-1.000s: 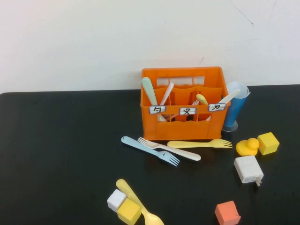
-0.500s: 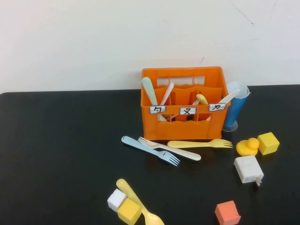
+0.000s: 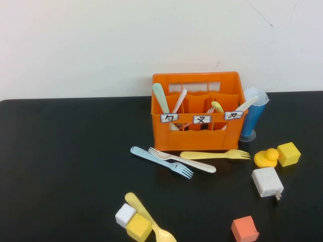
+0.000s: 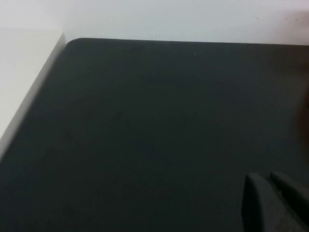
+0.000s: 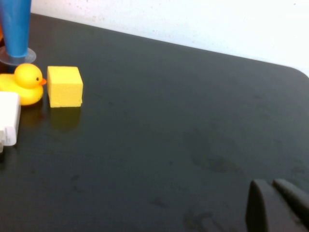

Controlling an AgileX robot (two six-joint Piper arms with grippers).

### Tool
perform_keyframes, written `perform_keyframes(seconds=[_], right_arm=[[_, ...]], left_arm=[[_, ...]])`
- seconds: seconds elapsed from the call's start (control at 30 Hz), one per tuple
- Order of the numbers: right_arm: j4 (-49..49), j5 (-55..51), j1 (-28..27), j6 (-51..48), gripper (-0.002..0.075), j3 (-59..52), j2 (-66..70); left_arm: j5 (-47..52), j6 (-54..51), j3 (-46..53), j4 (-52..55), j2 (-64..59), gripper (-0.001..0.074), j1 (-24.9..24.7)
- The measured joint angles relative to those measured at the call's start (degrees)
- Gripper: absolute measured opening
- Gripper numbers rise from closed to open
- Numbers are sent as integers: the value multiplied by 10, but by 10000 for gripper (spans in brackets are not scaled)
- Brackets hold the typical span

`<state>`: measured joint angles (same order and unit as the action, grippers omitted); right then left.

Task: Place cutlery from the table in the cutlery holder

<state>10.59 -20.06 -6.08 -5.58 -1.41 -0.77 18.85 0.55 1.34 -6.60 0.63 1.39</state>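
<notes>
One duck [image 5: 21,83] ahead of right hand [image 5: 271,187] — left hand [image 4: 267,181] over table [image 4: 145,121].

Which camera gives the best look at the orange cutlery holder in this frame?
The high view: the whole cutlery holder shows, with its compartments and labels. The left wrist view shows only bare table beyond the left gripper. The right wrist view, past the right gripper, misses it too.

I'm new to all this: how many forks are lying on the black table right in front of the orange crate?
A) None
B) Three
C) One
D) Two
B: a light blue fork, a pale pink fork and a yellow fork lie on the table before the orange crate. Neither arm shows in the high view; the left claw and right claw each show only at the edge of their own wrist views.
</notes>
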Motion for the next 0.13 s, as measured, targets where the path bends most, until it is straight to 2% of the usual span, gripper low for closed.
perform_keyframes(seconds=[0.13], right_arm=[[0,0,0,0,-3,0,0]], left_arm=[[0,-5,0,-1,0,-1,0]])
